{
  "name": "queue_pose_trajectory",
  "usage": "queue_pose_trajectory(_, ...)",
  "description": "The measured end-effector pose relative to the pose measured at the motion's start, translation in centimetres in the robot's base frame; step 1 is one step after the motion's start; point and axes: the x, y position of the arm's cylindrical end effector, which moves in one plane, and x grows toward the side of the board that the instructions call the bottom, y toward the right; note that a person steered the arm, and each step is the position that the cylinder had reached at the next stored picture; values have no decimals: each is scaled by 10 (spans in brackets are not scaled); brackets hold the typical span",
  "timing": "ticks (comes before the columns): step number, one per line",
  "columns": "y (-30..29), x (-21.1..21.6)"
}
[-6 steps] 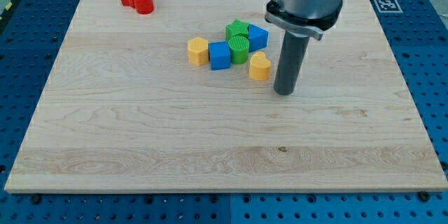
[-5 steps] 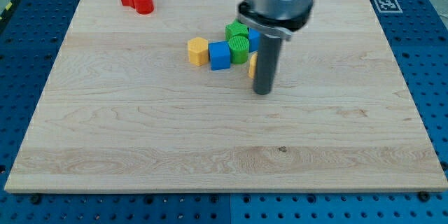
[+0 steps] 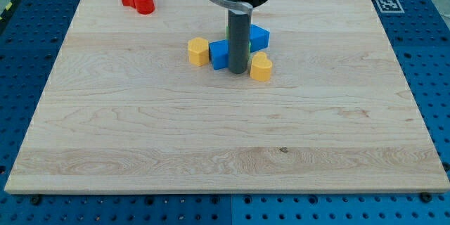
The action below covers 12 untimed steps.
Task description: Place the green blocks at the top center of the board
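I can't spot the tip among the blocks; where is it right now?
My tip sits above the board's centre, wedged in the cluster between the blue block on the view's left and the yellow heart-shaped block on its right, hiding the green blocks.

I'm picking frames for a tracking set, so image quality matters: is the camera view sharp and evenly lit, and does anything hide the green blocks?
Camera view: sharp, no motion blur, soft even light with faint shadows and no glare on the board. My tip sits between the blue block and a yellow block; the rod hides the green blocks.
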Motion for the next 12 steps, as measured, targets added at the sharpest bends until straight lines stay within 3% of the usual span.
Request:
queue_pose_trajectory(3, 14, -23)
queue_pose_trajectory(6, -22, -24)
queue_pose_trajectory(12, 18, -21)
